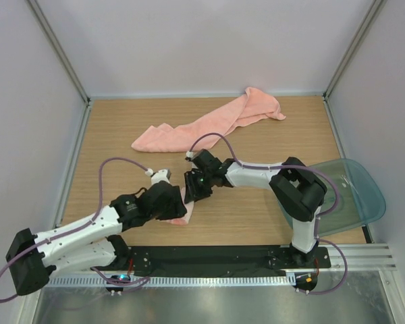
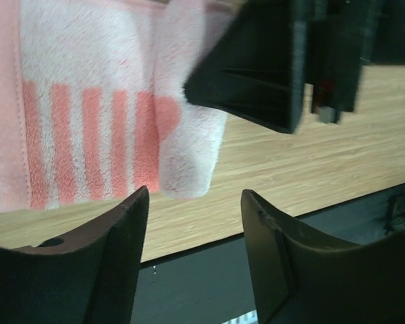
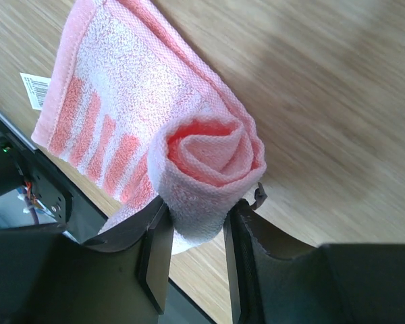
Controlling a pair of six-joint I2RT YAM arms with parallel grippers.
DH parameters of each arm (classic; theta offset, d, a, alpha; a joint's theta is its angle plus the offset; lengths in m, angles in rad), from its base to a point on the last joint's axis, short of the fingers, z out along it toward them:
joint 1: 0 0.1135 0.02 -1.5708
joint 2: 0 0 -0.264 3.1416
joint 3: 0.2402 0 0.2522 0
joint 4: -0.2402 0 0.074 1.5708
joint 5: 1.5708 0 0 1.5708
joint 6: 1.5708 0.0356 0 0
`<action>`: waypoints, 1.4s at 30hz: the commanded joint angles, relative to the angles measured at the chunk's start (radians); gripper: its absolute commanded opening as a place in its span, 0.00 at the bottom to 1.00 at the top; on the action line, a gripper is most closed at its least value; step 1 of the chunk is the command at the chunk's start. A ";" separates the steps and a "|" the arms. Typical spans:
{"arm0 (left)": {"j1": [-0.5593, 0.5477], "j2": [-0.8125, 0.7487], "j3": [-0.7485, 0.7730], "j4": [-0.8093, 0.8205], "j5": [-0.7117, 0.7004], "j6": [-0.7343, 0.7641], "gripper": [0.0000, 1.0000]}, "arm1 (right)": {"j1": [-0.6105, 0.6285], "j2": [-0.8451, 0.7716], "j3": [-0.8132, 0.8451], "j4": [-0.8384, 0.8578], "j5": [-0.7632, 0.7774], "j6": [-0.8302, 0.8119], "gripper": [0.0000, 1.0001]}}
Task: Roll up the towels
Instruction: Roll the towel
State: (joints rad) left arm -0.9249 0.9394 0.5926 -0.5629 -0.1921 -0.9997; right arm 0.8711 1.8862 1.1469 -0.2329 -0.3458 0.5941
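**A:** Left gripper (image 2: 194, 196)?

**B:** Jaws spread, nothing between them. It sits low over the table (image 1: 256, 216) near the front edge, tips just short of the striped towel (image 2: 94, 135).

**A:** Towel state?

**B:** On the table between the two arms, mostly hidden under them from above. One end is rolled into a tight coil. The rest trails out unrolled with the pale striped band facing up. A white barcode label (image 3: 37, 91) shows at one corner.

**A:** Right gripper (image 3: 196, 233)?

**B:** Jaws pinching the rolled end of the striped towel, one on each side of the coil. The spiral end faces the wrist camera.

**A:** Grippers touching each other?

**B:** Nearly tip to tip over the towel from above. Can't tell if there's contact.

**A:** Farther back?

**B:** Teal tray (image 1: 354, 196) at the table's right edge, beside the right arm's elbow. Long towel (image 1: 209, 125) lies crumpled and unrolled, running diagonally across the far half from mid-left to the far right corner. It's well apart from both grippers.
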 commanded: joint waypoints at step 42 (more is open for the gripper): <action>-0.473 0.659 0.190 -0.060 -0.449 -0.059 0.51 | 0.000 0.062 0.142 -0.187 0.007 -0.037 0.41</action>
State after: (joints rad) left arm -1.3819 1.5734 0.8204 -0.6243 -0.6952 -0.9516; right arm 0.8917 1.9381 1.2572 -0.3920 -0.3496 0.5621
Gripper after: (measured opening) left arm 0.543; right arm 0.414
